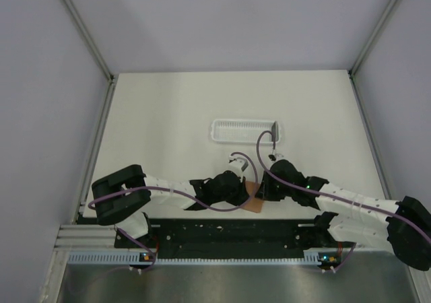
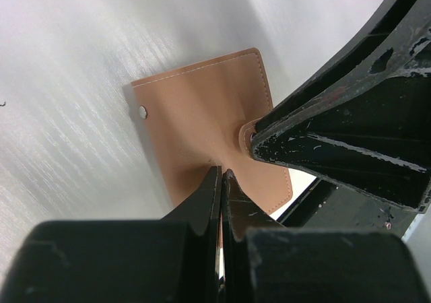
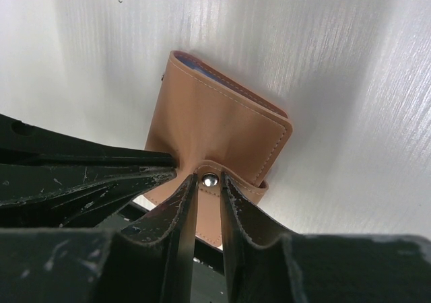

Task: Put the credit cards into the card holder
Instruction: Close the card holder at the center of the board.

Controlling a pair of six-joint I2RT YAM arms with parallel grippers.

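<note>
Left gripper [image 2: 221,176] clenched tight, tips against card holder [image 2: 202,108] face; right gripper [image 3: 207,188] pinched its snap tab [image 3: 210,179]. Holder lay on table [image 1: 168,108], near-centre, between both grippers.

Looks like a robotics lab test cell, not a home or shop: plain white table [image 1: 168,101] boxed in w/ blank pale panels [image 1: 40,114] on bare metal frame posts [image 1: 84,30]. Two robot arms [image 1: 350,205] bolted at the near edge on a black base plate [image 1: 222,232], w/ purple cables [image 1: 155,190] looping loose & a slotted cable duct [image 1: 222,258] along the front; no furniture or decor, just rig hardware
</note>
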